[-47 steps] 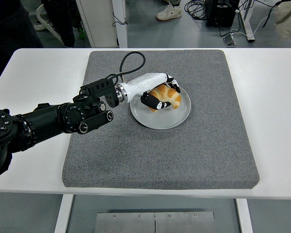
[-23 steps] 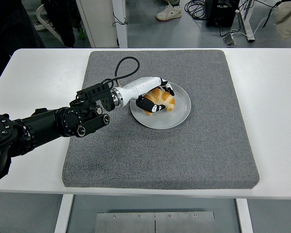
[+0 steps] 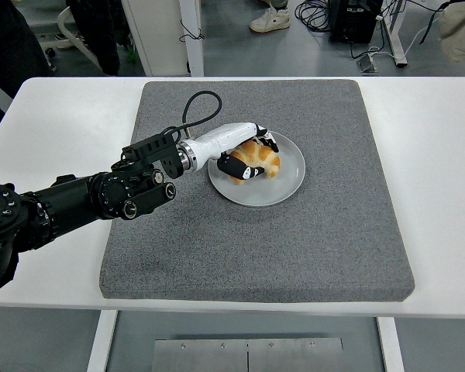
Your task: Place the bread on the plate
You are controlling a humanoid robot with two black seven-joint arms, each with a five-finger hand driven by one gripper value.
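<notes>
Head view
Left hand (image 3: 244, 155): fingers curled around the bread (image 3: 257, 159), seemingly still gripping it.
Bread: lies on the left part of the white plate (image 3: 287, 182).
Plate: sits on the grey mat (image 3: 310, 248).

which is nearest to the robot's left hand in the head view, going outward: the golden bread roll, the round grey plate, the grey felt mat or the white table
1. The golden bread roll: gripped in the left hand itself.
2. The round grey plate: directly under hand and bread.
3. The grey felt mat: spreads around the plate.
4. The white table: bare only beyond the mat's edges, farthest.
</notes>
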